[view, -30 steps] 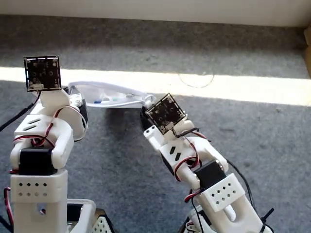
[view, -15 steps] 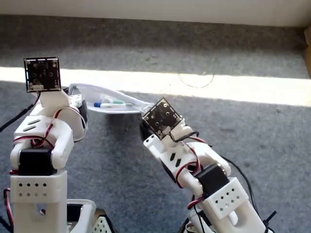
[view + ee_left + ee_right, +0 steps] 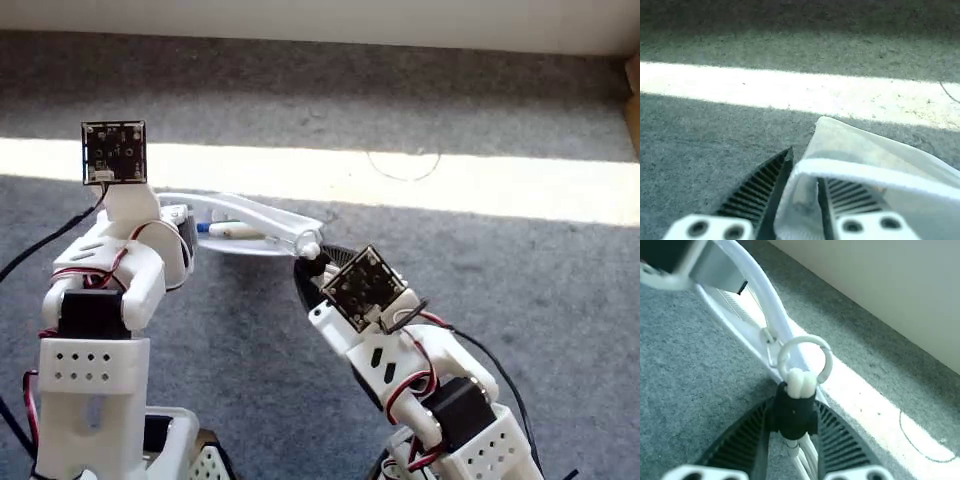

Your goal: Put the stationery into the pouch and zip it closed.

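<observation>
**Two arms held clear pouch by both ends on grey table**

At the near edge of the table (image 3: 250, 380), the two arms rose side by side and leaned in toward the middle. The right gripper (image 3: 792, 415) had its jaws clamped together on the black zip pull (image 3: 790, 402), with the pull's white ring (image 3: 802, 339) standing just beyond the fingertips. In the high view the same gripper (image 3: 308, 264) sat at the pouch's right end, touching it. The left gripper (image 3: 804, 170) pinched the opposite end of the pouch (image 3: 865, 175), its ribbed fingers (image 3: 765, 185) closed on either side of the white-edged material. Between the two grippers the clear pouch (image 3: 272, 222) stretched left of the table's middle, with the left gripper (image 3: 185, 225) at its far-left end. A white pen with a blue end (image 3: 230, 229) lay inside it. Whether the zip was fully shut could not be told. Just beyond the pouch a bright strip of sunlight (image 3: 500, 185) ran from the left edge to the right edge, and a thin loop of thread (image 3: 402, 165) lay on it. A pale wall (image 3: 320, 20) closed off the far edge.
</observation>
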Robot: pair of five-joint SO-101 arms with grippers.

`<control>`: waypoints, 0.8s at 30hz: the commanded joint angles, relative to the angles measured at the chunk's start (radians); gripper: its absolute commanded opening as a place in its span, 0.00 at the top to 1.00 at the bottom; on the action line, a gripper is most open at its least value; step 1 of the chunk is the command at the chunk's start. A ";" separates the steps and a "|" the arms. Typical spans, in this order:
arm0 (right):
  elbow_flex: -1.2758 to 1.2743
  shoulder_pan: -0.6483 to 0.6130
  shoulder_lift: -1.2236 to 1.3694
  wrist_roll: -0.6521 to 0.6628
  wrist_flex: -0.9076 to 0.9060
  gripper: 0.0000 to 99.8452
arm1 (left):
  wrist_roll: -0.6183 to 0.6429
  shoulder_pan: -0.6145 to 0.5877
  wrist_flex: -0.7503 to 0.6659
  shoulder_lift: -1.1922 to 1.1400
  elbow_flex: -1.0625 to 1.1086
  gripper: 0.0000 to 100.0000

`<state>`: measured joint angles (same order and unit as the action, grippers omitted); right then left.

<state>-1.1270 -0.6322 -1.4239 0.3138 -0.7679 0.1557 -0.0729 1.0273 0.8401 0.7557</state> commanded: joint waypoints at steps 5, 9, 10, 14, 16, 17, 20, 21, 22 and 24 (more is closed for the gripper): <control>0.004 -0.008 -0.024 0.064 -0.056 0.99 | 0.129 0.012 0.000 -0.035 -0.002 0.78; -0.005 -0.008 -0.024 0.060 -0.090 0.99 | 0.137 0.013 0.000 -0.035 -0.002 0.78; -0.015 -0.008 -0.025 0.060 -0.090 0.99 | 0.137 0.016 0.000 -0.035 -0.002 0.78; -0.061 -0.008 -0.025 0.060 -0.085 0.99 | 0.183 0.018 -0.006 -0.033 -0.005 0.78; -0.084 -0.008 -0.025 0.060 -0.085 0.99 | 0.203 0.019 -0.008 -0.035 -0.024 0.78; -0.090 -0.008 -0.025 0.060 -0.085 0.99 | 0.206 0.025 -0.008 -0.038 -0.036 0.78; -0.110 -0.008 -0.025 0.061 -0.085 0.99 | 0.206 0.053 -0.008 -0.038 -0.059 0.78; -0.113 -0.008 -0.025 0.063 -0.085 0.99 | 0.206 0.067 -0.008 -0.038 -0.062 0.78; -0.111 -0.008 -0.025 0.064 -0.085 0.99 | 0.206 0.084 -0.008 -0.036 -0.062 0.78; -0.113 -0.008 -0.025 0.066 -0.085 0.99 | 0.206 0.110 -0.029 -0.036 -0.059 0.78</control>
<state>-1.2467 -0.6306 -1.4377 0.3644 -0.8539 0.3475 -0.0207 1.0273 0.8385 0.7296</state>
